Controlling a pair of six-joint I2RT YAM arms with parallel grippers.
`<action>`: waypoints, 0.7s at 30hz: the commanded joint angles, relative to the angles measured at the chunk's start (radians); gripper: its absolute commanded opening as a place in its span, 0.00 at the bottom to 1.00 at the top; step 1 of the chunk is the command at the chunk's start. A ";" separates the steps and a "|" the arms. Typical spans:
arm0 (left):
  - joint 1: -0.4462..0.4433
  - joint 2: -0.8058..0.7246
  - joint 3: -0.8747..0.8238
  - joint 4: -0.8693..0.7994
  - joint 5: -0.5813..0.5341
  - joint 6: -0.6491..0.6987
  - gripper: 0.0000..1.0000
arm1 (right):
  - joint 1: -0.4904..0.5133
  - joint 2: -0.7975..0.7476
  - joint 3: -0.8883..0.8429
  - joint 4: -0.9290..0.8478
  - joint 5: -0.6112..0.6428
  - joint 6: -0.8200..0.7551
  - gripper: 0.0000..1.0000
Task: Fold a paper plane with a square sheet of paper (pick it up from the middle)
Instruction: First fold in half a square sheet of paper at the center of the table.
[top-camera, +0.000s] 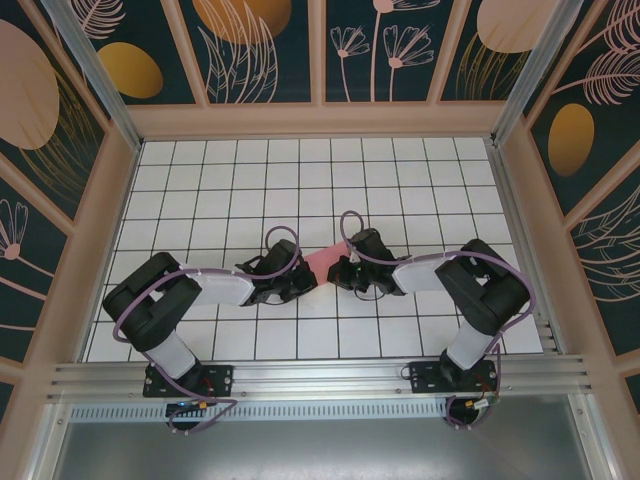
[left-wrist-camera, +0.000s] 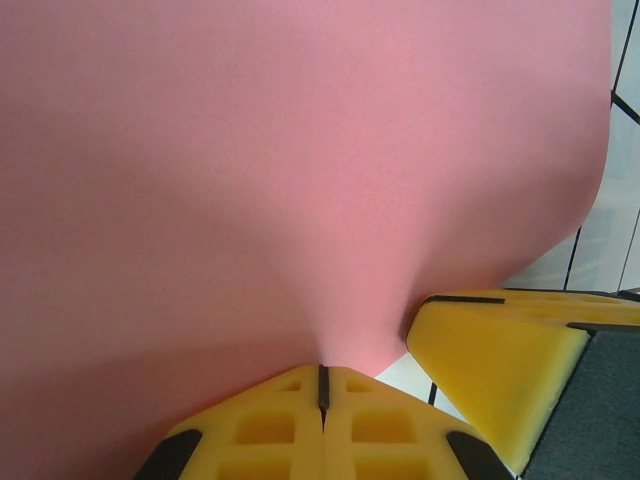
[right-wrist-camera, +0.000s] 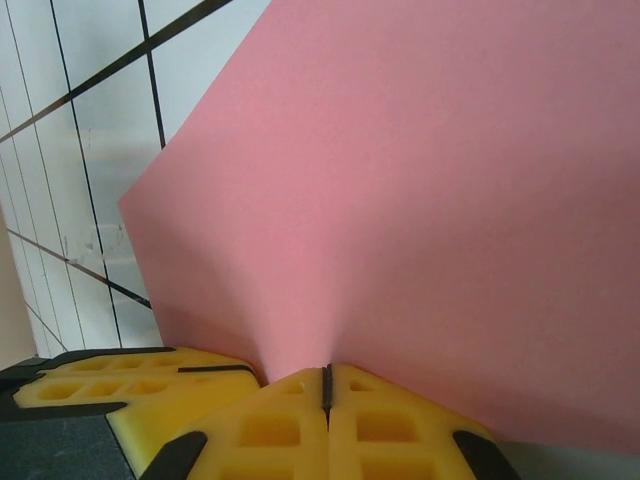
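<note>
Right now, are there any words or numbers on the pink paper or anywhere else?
None can be read.
The pink paper is plain.
The white tiled table has only grid lines.
The wall panels show plants, no letters.
The arm bases are too small to tell.

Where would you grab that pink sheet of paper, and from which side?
Probably near an edge, pinched flat between the fingers. The square sheet of paper is thin and bows away from a hold, so coming in from opposite sides seems best, as the left gripper and right gripper do here, both shut on it.
</note>
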 joint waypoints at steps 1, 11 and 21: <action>-0.006 0.016 0.000 -0.066 -0.019 -0.012 0.00 | 0.008 0.031 0.025 -0.004 -0.016 -0.031 0.00; -0.005 0.030 -0.010 -0.160 -0.042 -0.047 0.00 | -0.015 0.053 0.038 -0.072 0.033 -0.058 0.00; -0.005 0.027 -0.039 -0.185 -0.053 -0.065 0.00 | -0.139 0.040 0.033 -0.100 0.016 -0.143 0.00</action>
